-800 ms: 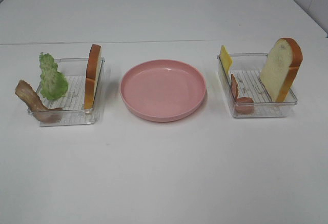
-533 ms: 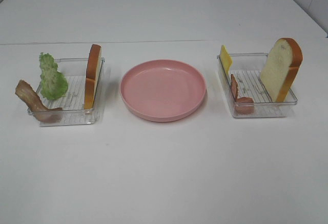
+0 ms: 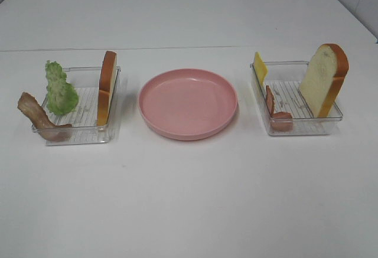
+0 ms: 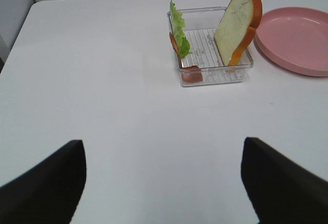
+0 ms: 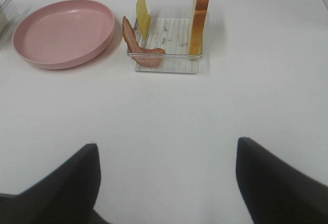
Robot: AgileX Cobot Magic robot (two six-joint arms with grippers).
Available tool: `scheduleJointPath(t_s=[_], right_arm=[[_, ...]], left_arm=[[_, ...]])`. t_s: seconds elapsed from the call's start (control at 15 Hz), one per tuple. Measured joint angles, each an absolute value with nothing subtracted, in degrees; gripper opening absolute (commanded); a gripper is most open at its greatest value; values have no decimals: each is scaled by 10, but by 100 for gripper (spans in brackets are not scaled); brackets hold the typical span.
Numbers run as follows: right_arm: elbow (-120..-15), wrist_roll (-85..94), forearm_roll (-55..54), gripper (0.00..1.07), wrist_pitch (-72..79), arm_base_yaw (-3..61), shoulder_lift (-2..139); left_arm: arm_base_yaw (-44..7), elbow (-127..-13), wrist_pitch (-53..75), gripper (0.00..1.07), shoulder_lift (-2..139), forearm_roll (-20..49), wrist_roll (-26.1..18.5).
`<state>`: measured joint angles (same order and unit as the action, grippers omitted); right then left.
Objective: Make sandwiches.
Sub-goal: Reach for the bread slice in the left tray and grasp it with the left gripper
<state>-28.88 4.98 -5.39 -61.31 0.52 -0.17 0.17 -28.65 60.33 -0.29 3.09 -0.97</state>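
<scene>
Sandwich pieces (image 3: 323,79) stand unstacked in two clear trays flanking the pink plate (image 3: 188,103). The left tray (image 3: 77,134) holds a lettuce leaf (image 3: 61,90), a bacon strip (image 3: 35,113) and a bread slice (image 3: 106,87); the right tray (image 3: 307,129) holds a cheese slice (image 3: 259,68), bacon (image 3: 274,113) and bread (image 3: 322,90). The left gripper (image 4: 161,152) and right gripper (image 5: 166,149) hover over bare table well short of the trays, jaws spread wide and holding nothing.

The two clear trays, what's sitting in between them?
The pink plate sits between the left tray and the right tray, touching neither; the exterior high view shows it.

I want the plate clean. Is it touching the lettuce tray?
Apart. The exterior high view shows white table between the pink plate and the lettuce tray.
</scene>
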Motion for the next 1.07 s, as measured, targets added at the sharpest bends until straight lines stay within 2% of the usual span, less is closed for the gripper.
scheduleJointPath(t_s=[0.87, 1.0, 1.07], right_arm=[[-289, 50, -54, 71, -613, 5, -2], [-289, 50, -54, 71, -613, 5, -2], [-289, 50, -54, 71, -613, 5, -2]], left_arm=[[2, -290, 597, 79, 2, 31, -10], [2, -306, 555, 78, 51, 32, -10], [2, -321, 506, 78, 136, 32, -10]])
